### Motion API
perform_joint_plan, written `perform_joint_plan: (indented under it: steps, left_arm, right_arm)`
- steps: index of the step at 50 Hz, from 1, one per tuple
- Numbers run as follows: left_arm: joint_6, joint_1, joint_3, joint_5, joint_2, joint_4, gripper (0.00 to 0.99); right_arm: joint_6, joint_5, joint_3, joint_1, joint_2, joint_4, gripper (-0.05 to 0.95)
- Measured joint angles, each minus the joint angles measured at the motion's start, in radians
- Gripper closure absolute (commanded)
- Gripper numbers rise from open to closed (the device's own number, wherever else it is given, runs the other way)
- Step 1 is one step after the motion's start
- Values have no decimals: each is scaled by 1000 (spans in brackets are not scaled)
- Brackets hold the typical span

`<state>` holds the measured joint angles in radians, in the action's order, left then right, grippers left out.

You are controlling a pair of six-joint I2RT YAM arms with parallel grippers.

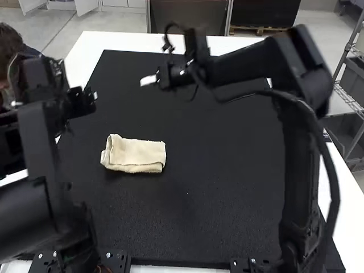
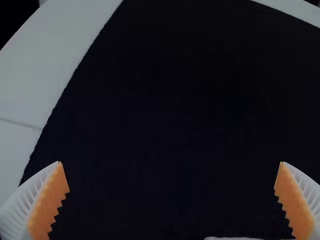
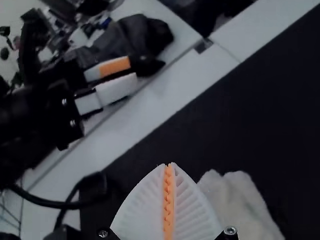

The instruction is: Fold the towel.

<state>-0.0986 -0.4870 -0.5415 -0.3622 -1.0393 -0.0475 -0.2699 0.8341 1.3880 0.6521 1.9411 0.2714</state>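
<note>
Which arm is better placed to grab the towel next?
Left, probably: the left gripper is open and the towel lies toward that arm's side. The right gripper is shut.

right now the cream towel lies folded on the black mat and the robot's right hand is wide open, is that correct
Not quite: the right hand is shut, as the right wrist view shows. The cream towel does lie folded on the black mat.
</note>
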Motion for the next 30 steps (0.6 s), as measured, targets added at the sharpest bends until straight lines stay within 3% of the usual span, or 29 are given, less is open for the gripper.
perform_joint_plan:
  steps: [14, 30]
  left_arm:
    - [-87, 180, -71, 57, 0, 1, 28]
    - [-109, 215, -146, 108, 54, 40, 34]
  right_arm:
    - [-8, -74, -127, -156, -230, 29, 918]
    - [-26, -174, -246, -291, -453, 57, 918]
